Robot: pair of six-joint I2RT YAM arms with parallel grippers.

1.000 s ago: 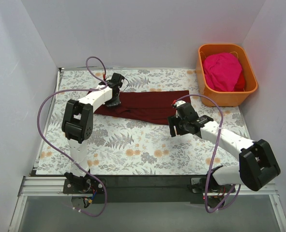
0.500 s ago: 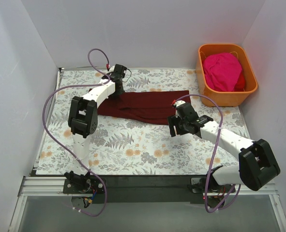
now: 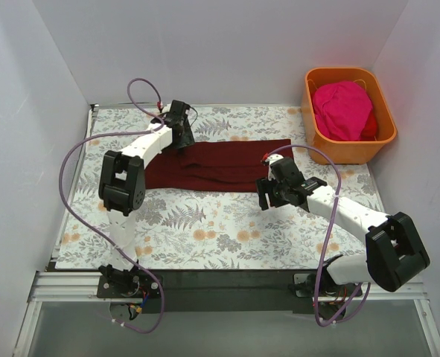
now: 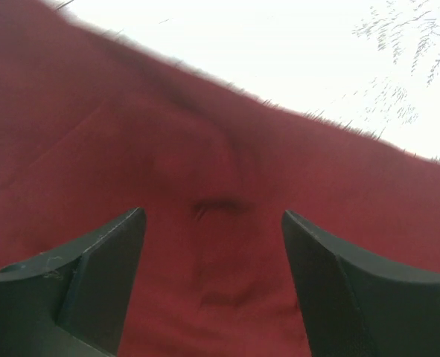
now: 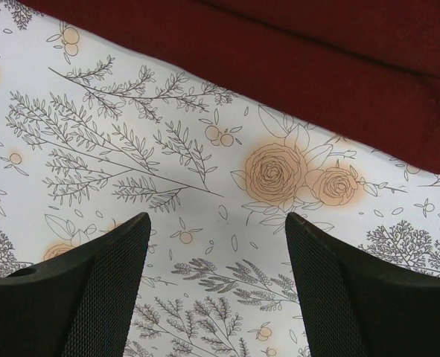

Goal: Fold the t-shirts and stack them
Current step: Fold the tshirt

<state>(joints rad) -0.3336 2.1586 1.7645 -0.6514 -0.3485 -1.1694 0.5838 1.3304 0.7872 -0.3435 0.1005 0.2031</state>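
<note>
Your counter (image 3: 205, 223) carries the maroon t-shirt (image 3: 227, 167), mid-fold at frame centre; the pink t-shirt (image 3: 342, 110) waits upper right. Left hand (image 3: 182, 137) and right hand (image 3: 268, 195) are spread, pinching nothing. Next, regrip an end and fold across.

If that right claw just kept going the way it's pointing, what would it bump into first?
Most likely the flowered tablecloth right beneath the open right gripper. The maroon t-shirt lies just beyond its fingertips, though depth is hard to judge.
</note>
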